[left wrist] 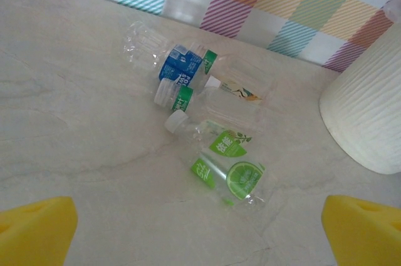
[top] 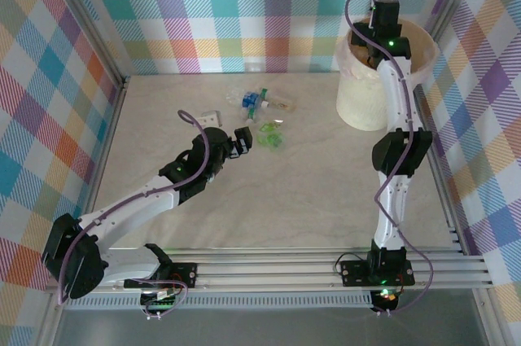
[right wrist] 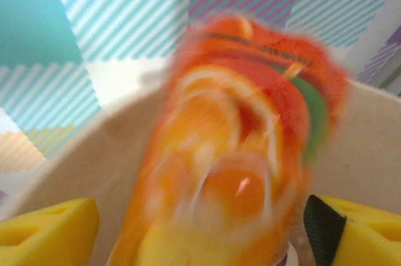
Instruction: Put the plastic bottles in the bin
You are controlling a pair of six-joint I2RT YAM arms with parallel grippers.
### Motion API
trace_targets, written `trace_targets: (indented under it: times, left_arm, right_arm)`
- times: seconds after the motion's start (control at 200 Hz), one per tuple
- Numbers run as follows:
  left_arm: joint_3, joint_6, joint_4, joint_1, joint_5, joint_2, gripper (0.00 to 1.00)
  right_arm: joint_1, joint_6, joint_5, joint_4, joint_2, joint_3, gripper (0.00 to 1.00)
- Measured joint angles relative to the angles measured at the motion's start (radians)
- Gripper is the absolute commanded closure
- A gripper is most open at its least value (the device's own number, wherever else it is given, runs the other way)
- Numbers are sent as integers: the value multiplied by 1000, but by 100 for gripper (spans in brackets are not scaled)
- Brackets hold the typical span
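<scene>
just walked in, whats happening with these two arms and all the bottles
Two robot arms are clearing a table into a cream-white bin. The right tool is over the bin, open, with an orange bottle between its jaws. The bottle is blurred, so it is probably dropping in. The left tool is open and empty, facing a cluster of clear bottles with green and blue labels lying on the table, not yet picked up.
</scene>
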Motion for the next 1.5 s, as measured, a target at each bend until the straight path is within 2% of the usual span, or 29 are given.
trace_targets:
  times: [0.275, 0.45, 0.675, 0.93, 1.12, 1.285, 1.5]
  left_arm:
    - [5, 0, -13, 0, 3, 23, 0]
    - [33, 0, -17, 0, 8, 60, 0]
    - [60, -34, -20, 0, 5, 94, 0]
    - [63, -121, -51, 6, -18, 103, 0]
    - [68, -211, -103, 18, -28, 114, 0]
    - [76, -297, -172, 38, -55, 122, 0]
    - [86, -386, -237, 56, -71, 126, 0]
  right_arm:
    - [-58, 103, -22, -97, -6, 1, 1]
    - [-99, 138, -105, -169, -28, 1, 0]
    - [-91, 166, -225, -201, -121, -27, 0]
    - [-69, 202, -372, -57, -445, -373, 0]
    - [-29, 216, -572, 164, -671, -745, 0]
    - [81, 180, -713, 328, -783, -1029, 0]
    - [248, 82, -781, 410, -813, -1247, 0]
